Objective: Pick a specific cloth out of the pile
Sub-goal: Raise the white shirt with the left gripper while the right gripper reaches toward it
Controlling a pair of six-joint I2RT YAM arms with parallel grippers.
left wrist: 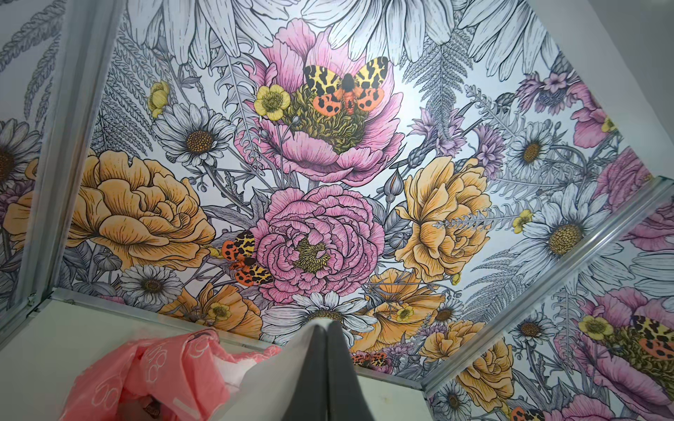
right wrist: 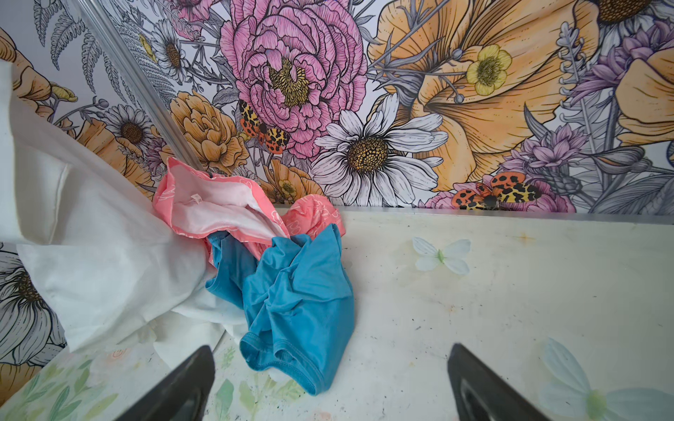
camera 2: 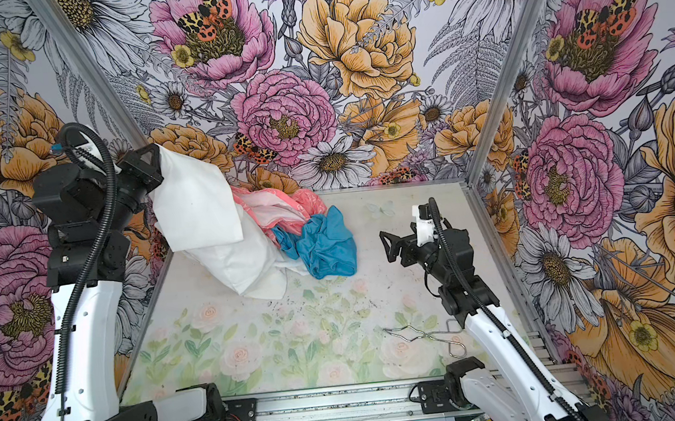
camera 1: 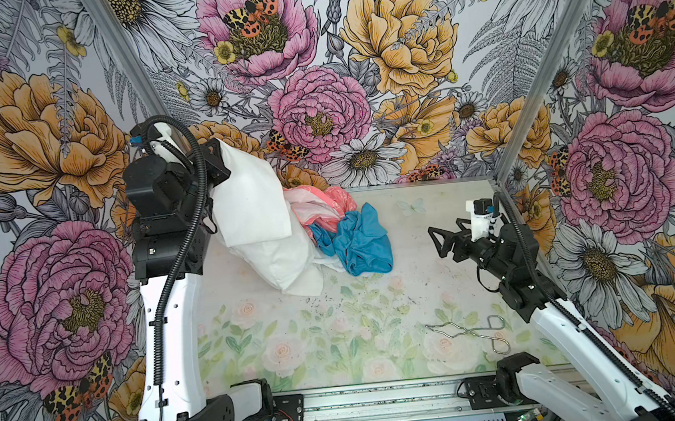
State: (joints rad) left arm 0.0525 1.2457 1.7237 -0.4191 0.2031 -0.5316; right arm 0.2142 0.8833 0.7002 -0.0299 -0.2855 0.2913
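My left gripper is raised at the back left and shut on a corner of the cloth, a large plain white one. The cloth hangs down from the jaws; its lower part rests on the table against the pile. In the left wrist view the gripper has its jaws pressed together with the white fabric beside them. The pile holds a coral-pink cloth and a bright blue cloth. My right gripper is open and empty, right of the blue cloth.
Metal tongs lie on the table at the front right. Flowered walls close in the back and both sides. An aluminium rail with the arm bases runs along the front edge.
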